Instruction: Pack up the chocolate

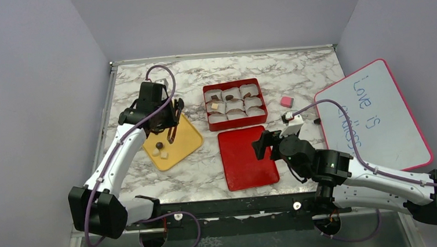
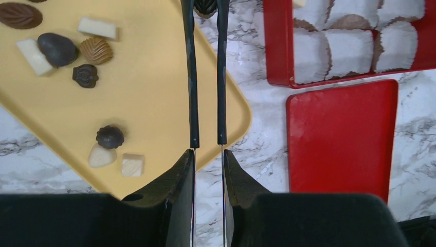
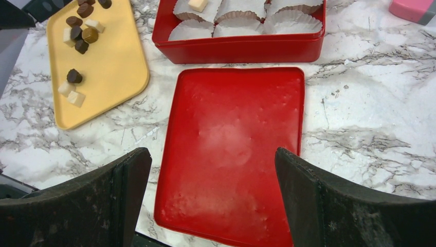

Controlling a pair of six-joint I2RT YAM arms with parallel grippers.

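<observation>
The chocolate lies as small dark and cream pieces [image 2: 109,137] on a yellow tray [image 1: 188,138], with a second cluster [image 2: 57,49] further back. My left gripper [image 2: 208,154] is shut on slim black-tipped tweezers [image 2: 193,77] over the tray's right edge. A dark ridged piece [image 2: 205,6] sits pinched between their tips. The red box [image 1: 237,123] of white paper cups holds a cream cube [image 3: 198,4] and a few other pieces. My right gripper [image 3: 211,170] stands open and empty above the near end of the red lid [image 3: 236,144].
The red lid [image 1: 246,158] lies flat in front of the box. A small pink block [image 1: 286,101] sits right of the box. A pink-framed whiteboard [image 1: 373,118] covers the table's right side. Grey walls enclose the marble table.
</observation>
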